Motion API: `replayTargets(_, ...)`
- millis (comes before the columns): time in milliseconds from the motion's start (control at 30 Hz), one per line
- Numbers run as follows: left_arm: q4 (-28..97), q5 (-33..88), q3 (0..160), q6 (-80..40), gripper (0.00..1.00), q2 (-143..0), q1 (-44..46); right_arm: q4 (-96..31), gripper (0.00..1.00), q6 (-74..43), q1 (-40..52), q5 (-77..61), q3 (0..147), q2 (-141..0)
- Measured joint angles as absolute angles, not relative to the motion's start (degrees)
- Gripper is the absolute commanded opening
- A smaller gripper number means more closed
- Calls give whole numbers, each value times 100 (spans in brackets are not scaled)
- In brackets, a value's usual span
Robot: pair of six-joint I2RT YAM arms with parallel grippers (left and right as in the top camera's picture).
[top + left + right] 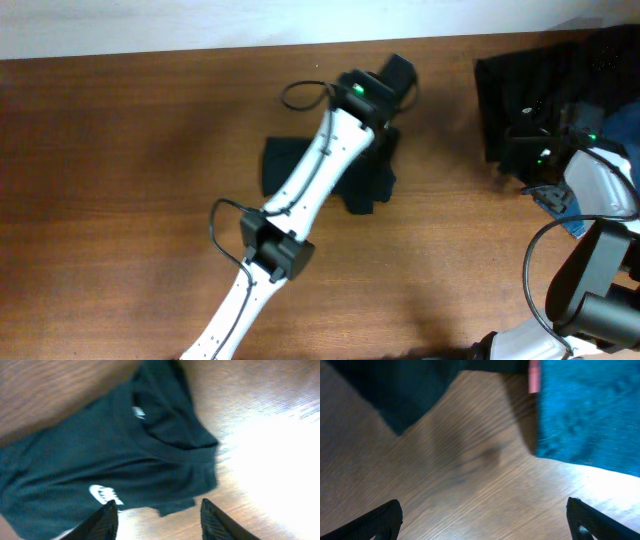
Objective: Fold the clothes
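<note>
We've got the black T-shirt bunched at the table's middle. The left gripper hovers there, half-parted and empty. The right gripper is spread wide, empty, over the table's right end.

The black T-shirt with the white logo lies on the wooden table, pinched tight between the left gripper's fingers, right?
Not quite. The left gripper is open, with nothing pinched between its fingers, as the left wrist view shows. The black T-shirt does lie on the wooden table, white logo showing.
</note>
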State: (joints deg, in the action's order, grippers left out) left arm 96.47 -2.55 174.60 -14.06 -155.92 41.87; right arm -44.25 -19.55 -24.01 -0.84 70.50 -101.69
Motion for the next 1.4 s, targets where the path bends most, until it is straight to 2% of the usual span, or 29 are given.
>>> replayTargets(133,9647,-578,17443,-1931,63,-15633,4495,-4421,99,-1959,-2517,-82,7050,-10169)
replayTargets(233,9647,-893,17432,-2394,78,-15782,4652,-4421,98,-1955,-2521,-84,7050,-10169)
replayTargets(300,9644,-1074,17430,-2641,84,-15948,4740,-4418,99,-1955,-2521,-84,7050,-10169)
replayTargets(400,9596,-1273,17410,-2978,87,-16267,4853,-4421,99,-1955,-2521,-84,7050,-10169)
replayTargets(600,9515,-1404,17380,-3245,87,-16798,4967,-4421,99,-1953,-2521,-84,7050,-10169)
replayTargets(1067,9389,-1535,17404,-3459,87,-16846,4958,-4418,99,-1955,-2521,-84,7050,-10169)
replayTargets(1133,9404,-1542,17425,-3483,79,-16859,4958,-4418,99,-1955,-2521,-84,7050,-10169)
replayTargets(1200,9428,-1549,17445,-3496,60,-16879,4958,-4418,99,-1957,-2521,-82,7050,-10169)
replayTargets(1267,9461,-1553,17456,-3522,47,-16897,4954,-4421,99,-1955,-2521,-84,7050,-10169)
replayTargets(1400,9544,-1590,17465,-3516,38,-16929,4934,-4418,99,-1957,-2521,-84,7050,-10169)
